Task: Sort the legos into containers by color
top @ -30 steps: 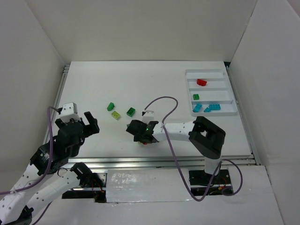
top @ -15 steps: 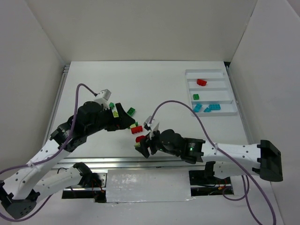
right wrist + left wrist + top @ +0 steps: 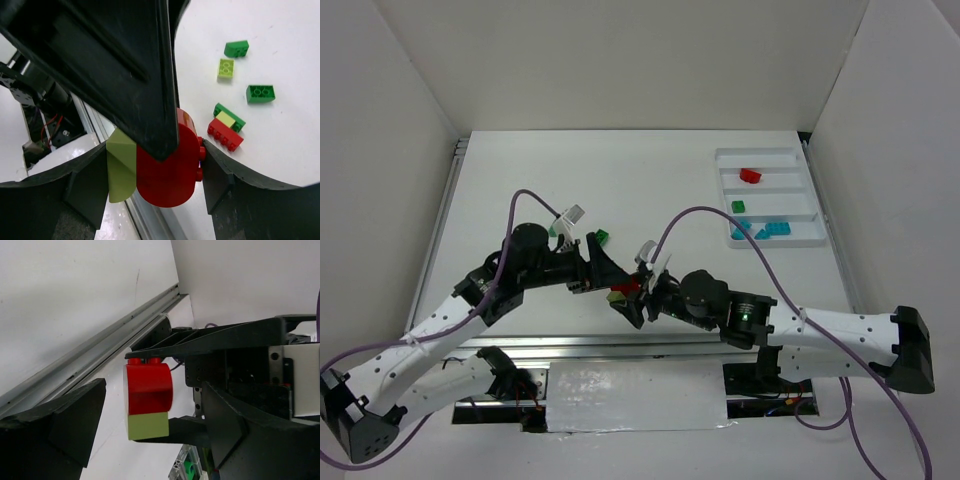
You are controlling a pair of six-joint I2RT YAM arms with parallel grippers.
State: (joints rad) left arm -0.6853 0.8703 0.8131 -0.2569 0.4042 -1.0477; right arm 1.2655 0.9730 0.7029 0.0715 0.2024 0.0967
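The stack [image 3: 147,402] is two tiny legos stuck together. One is a red brick [image 3: 148,385] with a round side. The other is a yellow-green brick [image 3: 146,426] clicked onto the flat end of the red one. The stack hangs in the air well above the table [image 3: 650,180], close to the near edge and about in the middle.

The right gripper [image 3: 155,172] is clamped on the stack. One jaw pushes on the red brick's bumps and the other pushes on the yellow-green brick, so they squeeze the two together end to end. The left gripper [image 3: 155,410] is around the stack from the other side. Its jaws stand apart, with a gap on each side, and it does not seem to touch the stack.

I think these bricks are very light, hard and smooth, so they can slip or pop away. They will not bend or break. The two must be pulled apart, because they are different colors. The flat sides look like the best place to take hold, and the round side would likely slide out. The left gripper could pinch the red brick by its flat sides. The right one would likely need a new hold on just the yellow-green brick.

The loose legos [image 3: 260,93] lie farther back, near the middle of the table. They are green, yellow-green and red.

The tray [image 3: 770,158] sits by the right edge, toward the far right corner. The sorted legos [image 3: 775,229] are in it: red in one slot, green in the next, and blue in the nearest.
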